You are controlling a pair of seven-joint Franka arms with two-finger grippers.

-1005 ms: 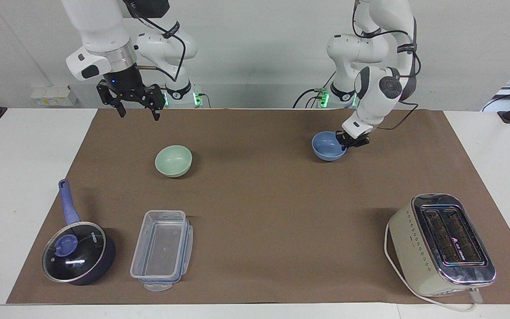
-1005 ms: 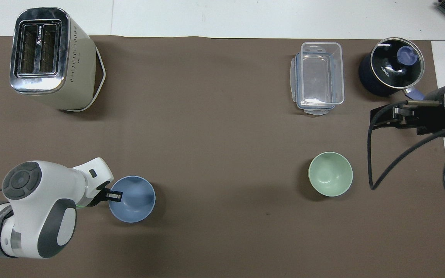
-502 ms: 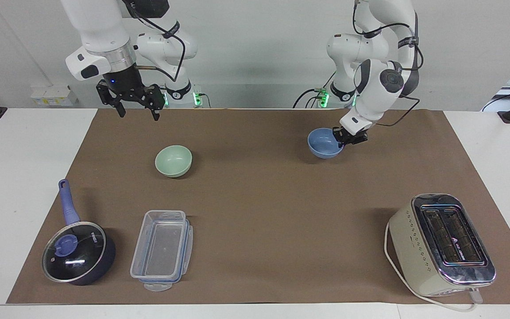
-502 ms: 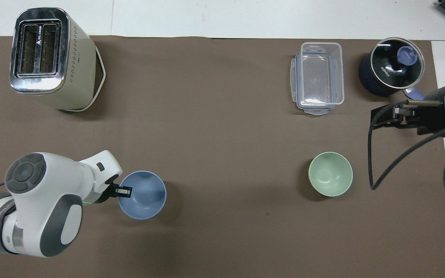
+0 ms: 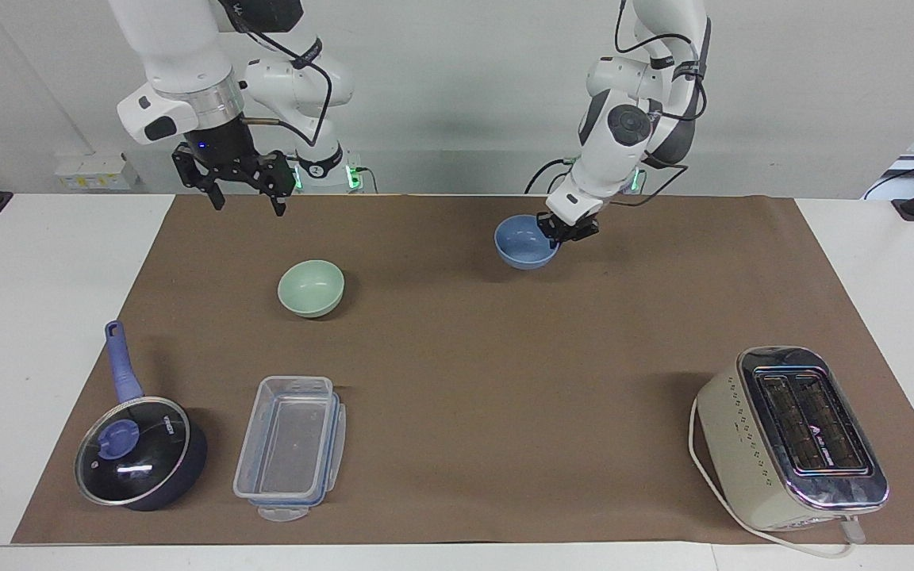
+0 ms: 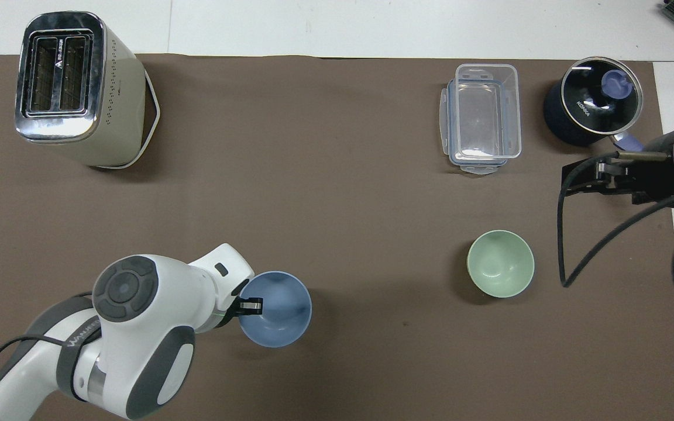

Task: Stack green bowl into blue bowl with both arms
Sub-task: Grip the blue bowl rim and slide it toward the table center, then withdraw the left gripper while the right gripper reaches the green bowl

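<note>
Facing view: upper centre, the left gripper (image 5: 558, 231) pinches the blue bowl (image 5: 524, 246) by its rim, lifted over the mat; upper left, the right gripper (image 5: 247, 200) hangs spread wide above the green bowl (image 5: 311, 288)

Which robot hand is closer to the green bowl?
The right one. The right gripper hangs open in the air near the green bowl, not touching it. The left gripper is away, shut on the blue bowl.
</note>
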